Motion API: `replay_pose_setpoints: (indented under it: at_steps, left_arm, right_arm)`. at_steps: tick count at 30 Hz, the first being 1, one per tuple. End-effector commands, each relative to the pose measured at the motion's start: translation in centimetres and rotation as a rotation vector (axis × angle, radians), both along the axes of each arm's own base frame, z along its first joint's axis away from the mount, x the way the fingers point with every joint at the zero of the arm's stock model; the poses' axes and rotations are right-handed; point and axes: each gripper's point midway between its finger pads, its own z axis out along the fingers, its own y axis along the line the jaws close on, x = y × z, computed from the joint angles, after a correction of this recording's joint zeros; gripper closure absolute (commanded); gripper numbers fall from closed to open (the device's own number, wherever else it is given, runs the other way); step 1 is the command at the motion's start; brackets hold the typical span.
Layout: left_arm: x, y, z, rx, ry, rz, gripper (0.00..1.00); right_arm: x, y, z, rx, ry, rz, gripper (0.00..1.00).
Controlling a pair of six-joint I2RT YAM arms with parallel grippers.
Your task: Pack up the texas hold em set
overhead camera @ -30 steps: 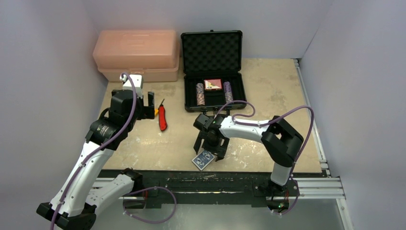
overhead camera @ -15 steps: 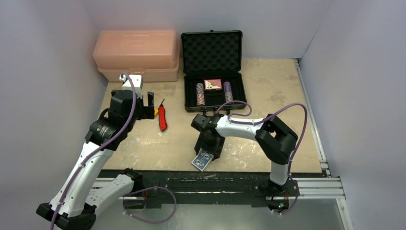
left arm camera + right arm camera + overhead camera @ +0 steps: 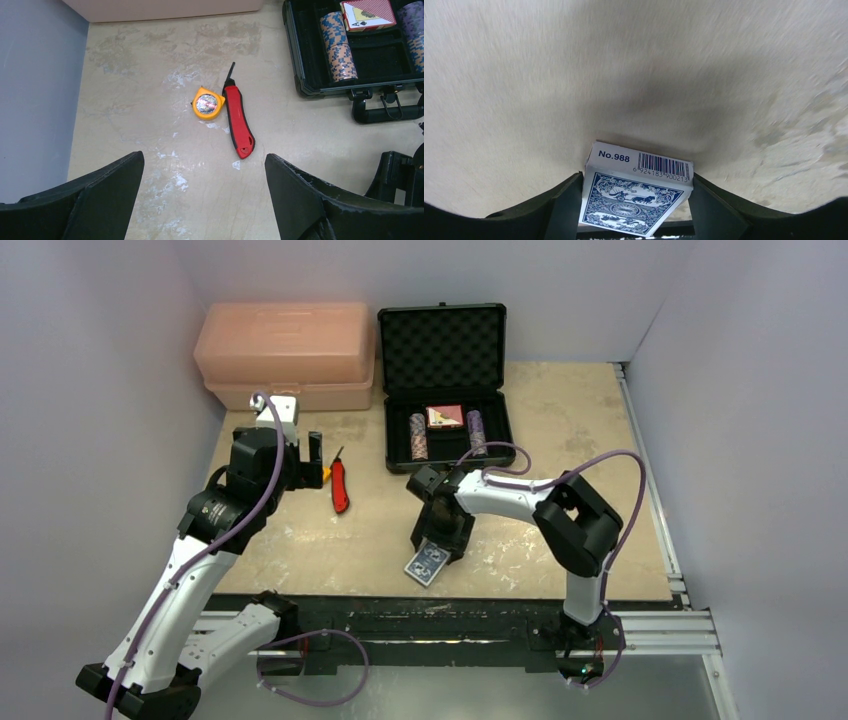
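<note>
The black briefcase (image 3: 396, 420) stands open at the back middle, foam lid up. In it lie the red card deck (image 3: 445, 417) between two striped chip stacks (image 3: 418, 436); they also show in the left wrist view (image 3: 339, 47). My right gripper (image 3: 432, 552) is shut on the blue card deck (image 3: 425, 565) and holds it near the table's front edge. In the right wrist view the blue deck (image 3: 636, 197) sits gripped between both fingers (image 3: 564, 210), tilted above the table. My left gripper (image 3: 204, 195) is open and empty, above the table at the left.
A large pink toolbox (image 3: 285, 353) stands at the back left. A red utility knife (image 3: 340, 485) and a small yellow tape measure (image 3: 208, 103) lie on the table between my left gripper and the briefcase. The briefcase handle (image 3: 387, 107) points toward me.
My right gripper has closed on the blue deck and shifted slightly back with it, the deck tilting. The left arm has not moved.
</note>
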Motion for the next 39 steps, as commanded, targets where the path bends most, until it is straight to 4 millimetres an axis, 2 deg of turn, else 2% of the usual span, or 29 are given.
replay_pose_setpoints:
  at_steps: [1, 9, 12, 13, 14, 19, 24, 32, 39]
  left_arm:
    - [0.5, -0.2, 0.6, -0.005, -0.027, -0.009, 0.09]
    - [0.6, -0.2, 0.3, -0.001, -0.018, -0.01, 0.09]
    - [0.6, -0.1, 0.3, 0.002, -0.018, -0.008, 0.09]
    - [0.6, -0.2, 0.3, 0.003, -0.018, -0.007, 0.09]
    - [0.6, -0.2, 0.3, 0.003, -0.017, -0.007, 0.09]
    - [0.7, -0.2, 0.2, 0.002, -0.013, -0.01, 0.09]
    - [0.7, -0.2, 0.3, 0.002, -0.018, -0.008, 0.09]
    - [0.6, -0.3, 0.4, -0.002, -0.02, -0.014, 0.09]
    - [0.5, -0.3, 0.6, -0.008, -0.027, -0.015, 0.09]
  right_arm:
    - [4.4, -2.6, -0.1, -0.063, -0.101, -0.018, 0.53]
    - [8.4, -8.8, -1.4, -0.261, -0.193, -0.056, 0.48]
    - [9.3, -10.1, -1.8, -0.251, -0.195, -0.017, 0.31]
    - [9.7, -10.6, -1.8, -0.245, -0.196, -0.019, 0.11]
    - [10.0, -10.9, -1.7, -0.242, -0.208, -0.015, 0.03]
    - [11.5, -12.3, 0.3, -0.298, -0.263, -0.014, 0.01]
    - [10.9, -12.0, 1.5, -0.27, -0.246, -0.03, 0.01]
    - [8.3, -8.8, 1.8, -0.091, -0.192, -0.048, 0.01]
    - [7.2, -6.6, 1.5, -0.027, -0.158, -0.048, 0.01]
